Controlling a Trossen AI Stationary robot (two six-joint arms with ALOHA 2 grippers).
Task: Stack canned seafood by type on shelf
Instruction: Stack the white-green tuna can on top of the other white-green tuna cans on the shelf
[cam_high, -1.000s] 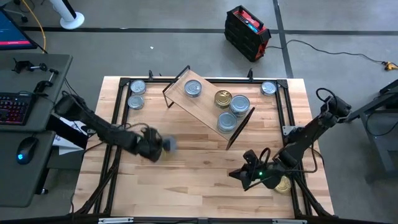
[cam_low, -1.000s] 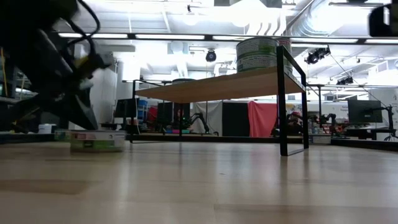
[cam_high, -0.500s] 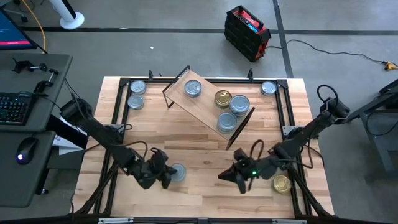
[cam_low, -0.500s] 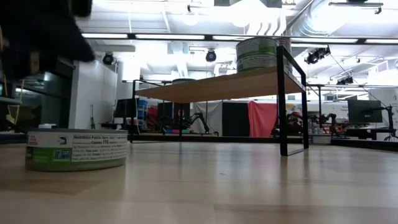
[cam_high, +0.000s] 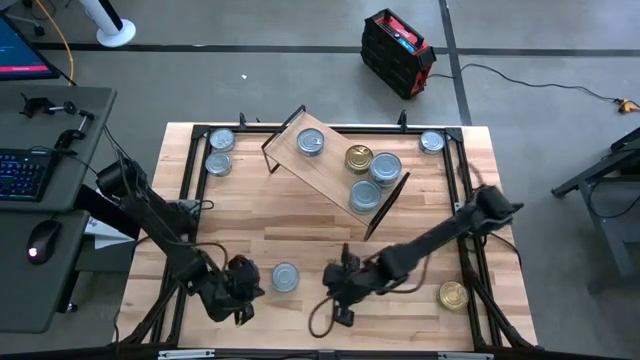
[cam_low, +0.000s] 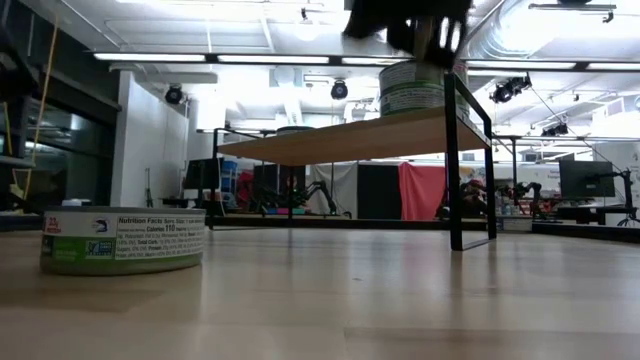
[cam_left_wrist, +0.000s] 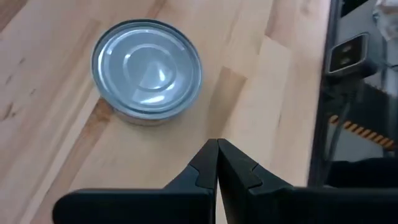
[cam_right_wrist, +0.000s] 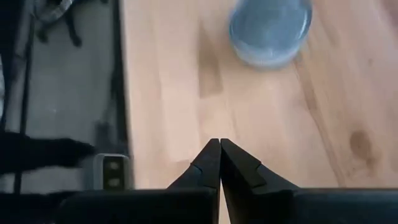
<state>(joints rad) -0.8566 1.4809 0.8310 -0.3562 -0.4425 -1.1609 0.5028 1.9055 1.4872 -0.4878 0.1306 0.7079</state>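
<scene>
Tins: more than four sit on the shelf (cam_high: 335, 165), one gold-topped; a silver tin (cam_high: 285, 277) stands on the table in front of it. My left gripper (cam_high: 240, 292) and right gripper (cam_high: 337, 300) flank that tin, both closed and empty.

My right wrist view blurs the tin (cam_right_wrist: 270, 31) and cuts off its top. Low view crops my gripper (cam_low: 415, 25).

- High view looks straight down on the whole table (cam_high: 420, 225).
- Low view sits at tabletop level.
- Both wrist views look down closely, sharing one silver-topped can (cam_left_wrist: 147, 67).
</scene>
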